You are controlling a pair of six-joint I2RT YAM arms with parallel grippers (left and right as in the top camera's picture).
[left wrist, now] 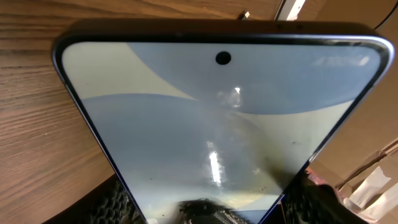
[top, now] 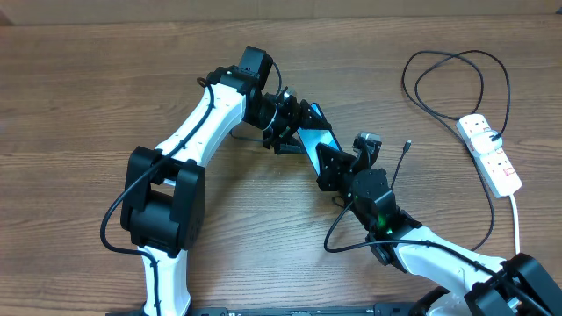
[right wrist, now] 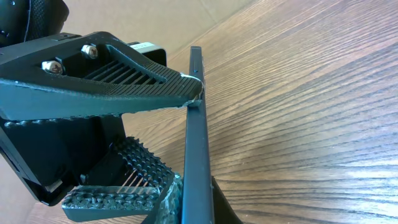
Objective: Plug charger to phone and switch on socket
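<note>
The phone (top: 318,139) with a blue-teal screen is held above the table between both grippers. My left gripper (top: 290,127) holds its far end; in the left wrist view the screen (left wrist: 217,124) fills the frame above the jaws (left wrist: 205,214). My right gripper (top: 332,162) is shut on the near end; the right wrist view shows the phone edge-on (right wrist: 198,155) between the jaws (right wrist: 196,208). The charger's black cable (top: 417,79) loops at the back right, and its tip (top: 408,144) lies free next to the right arm. The white socket (top: 490,154) lies at the right.
The socket's white cord (top: 515,219) runs toward the front right edge. The left gripper's ribbed finger (right wrist: 124,87) shows in the right wrist view, touching the phone's edge. The wood table (top: 88,105) spreads to the left.
</note>
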